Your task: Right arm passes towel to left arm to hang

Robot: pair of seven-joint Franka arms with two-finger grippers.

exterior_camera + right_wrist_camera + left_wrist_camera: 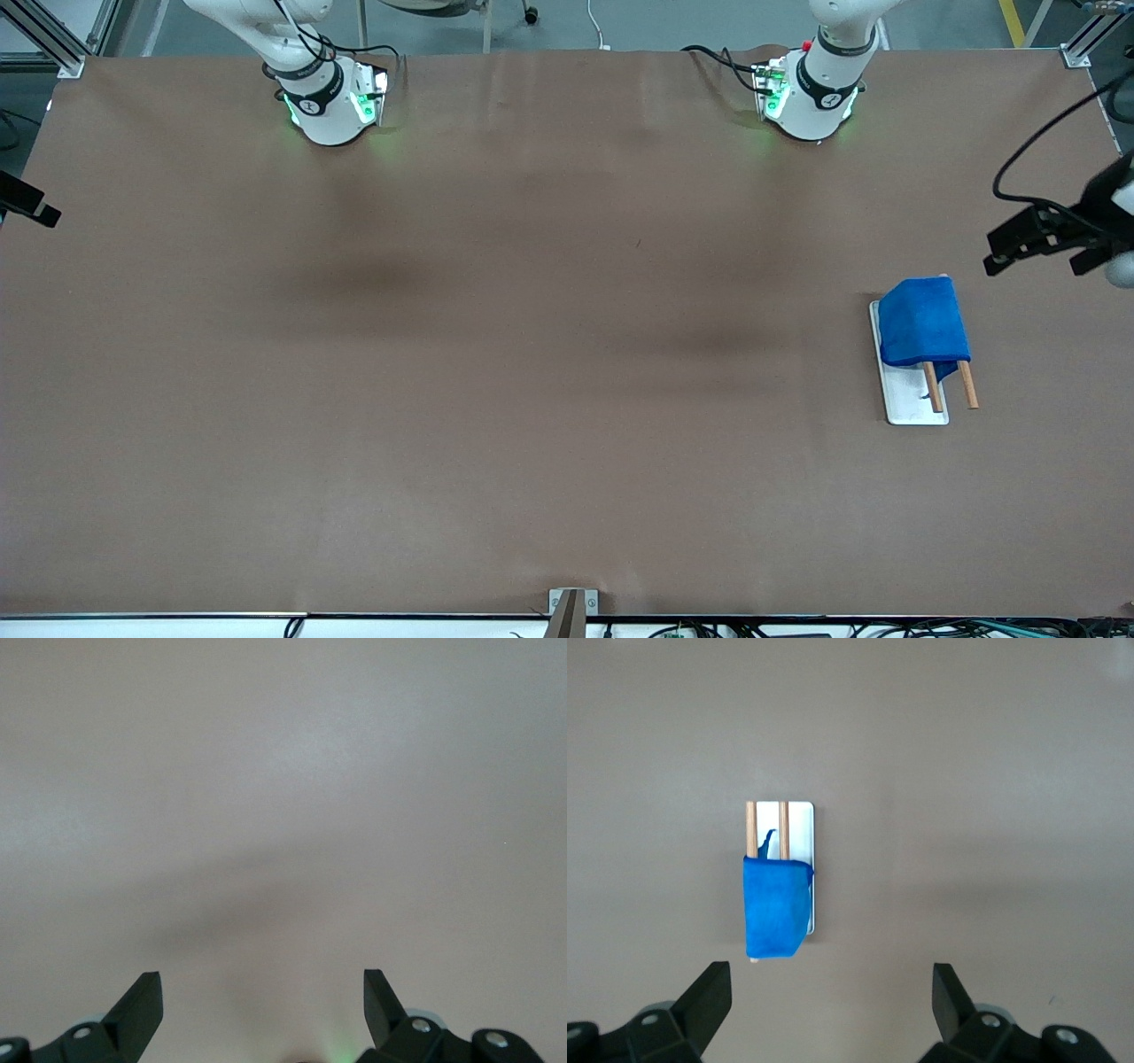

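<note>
Towel (921,330): bright blue, soft nap, hangs draped over two thin wooden rods (967,384) of a small rack. The rack stands on a flat white base plate (912,403) at the left arm's end of the table (532,354). The cloth is folded over the rods so that it forms a rounded, slightly tapering block with smooth sides and no loose spread on the table. It covers most of the rods; their bare brown ends stick out past its lower hem toward the front camera. A small blue tab or corner of the cloth shows between the rods below the hem, seen in the left wrist view as a thin curl (770,843). Part of the white plate stays uncovered beside and below the cloth.

Left gripper (1045,239): up in the air at the table's edge on the left arm's end, near the rack but not over it and not touching the towel. Fingers (709,997) spread wide, nothing between them; the wrist camera looks down on the rack and towel (776,908).

Right gripper (263,1001): fingers (142,1001) likewise spread wide and empty, over bare brown table surface. In the front view only a dark piece (27,206) at the frame edge on the right arm's end shows.

Left arm base (811,93) and right arm base (330,102) glow green.
</note>
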